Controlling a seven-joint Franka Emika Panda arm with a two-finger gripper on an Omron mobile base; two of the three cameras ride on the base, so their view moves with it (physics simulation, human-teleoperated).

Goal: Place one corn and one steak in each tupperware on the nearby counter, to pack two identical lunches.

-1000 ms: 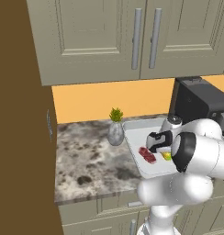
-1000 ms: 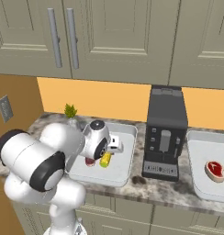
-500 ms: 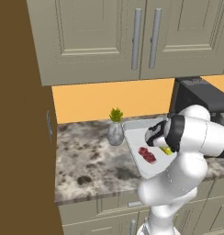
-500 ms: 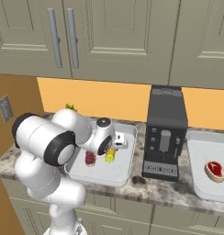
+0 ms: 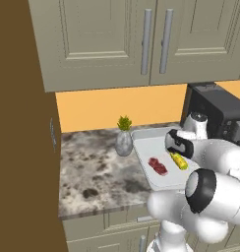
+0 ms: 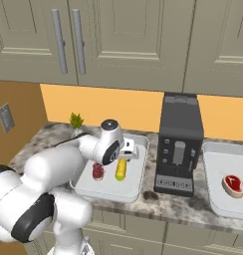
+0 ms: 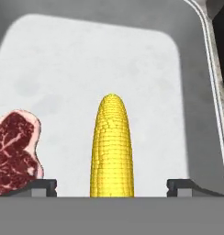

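Releasing: gripper (image 7: pixel 112 186) now spread wide, corn (image 7: pixel 111 147) lying free beside steak (image 7: pixel 15 151) in left tupperware (image 6: pixel 136 187), completing this lunch; right tupperware (image 6: pixel 213 199) already holding steak.

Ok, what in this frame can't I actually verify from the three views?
- Right tray, right base view: cut by the picture's edge; beside its steak only a yellow sliver shows, too little to name.
- Left tray, left base view: the arm hides its near right part.
- Tool, hand view: tips spread wide either side of the corn; whether they touch it is unclear.
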